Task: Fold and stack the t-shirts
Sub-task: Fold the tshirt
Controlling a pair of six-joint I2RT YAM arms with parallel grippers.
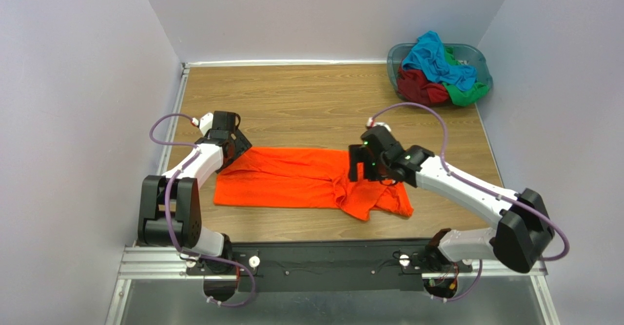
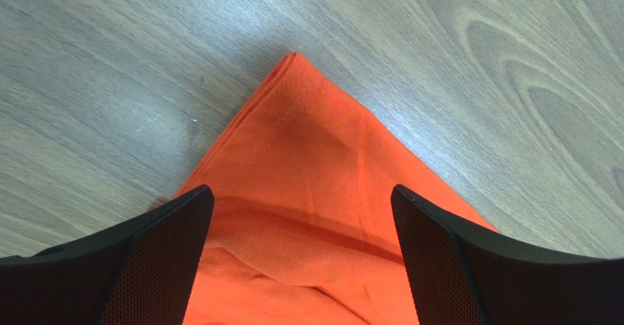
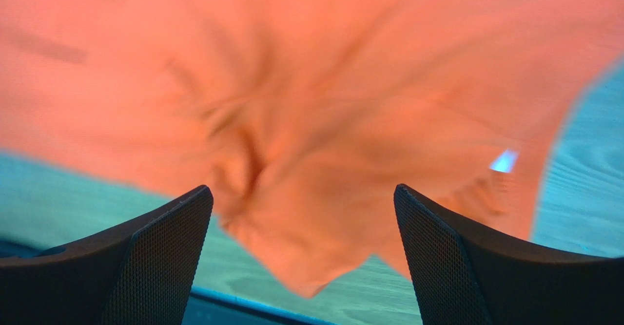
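The orange t-shirt lies spread on the wooden table, flat on its left part and bunched at its right end. My left gripper is open over the shirt's far left corner, which shows between its jaws in the left wrist view. My right gripper is open above the wrinkled right part of the shirt, holding nothing. The turquoise blue t-shirt, the dark red one and the green one lie heaped in the basket.
The grey-blue plastic basket stands at the far right corner of the table. White walls close in the left, back and right sides. A black rail with the arm bases runs along the near edge.
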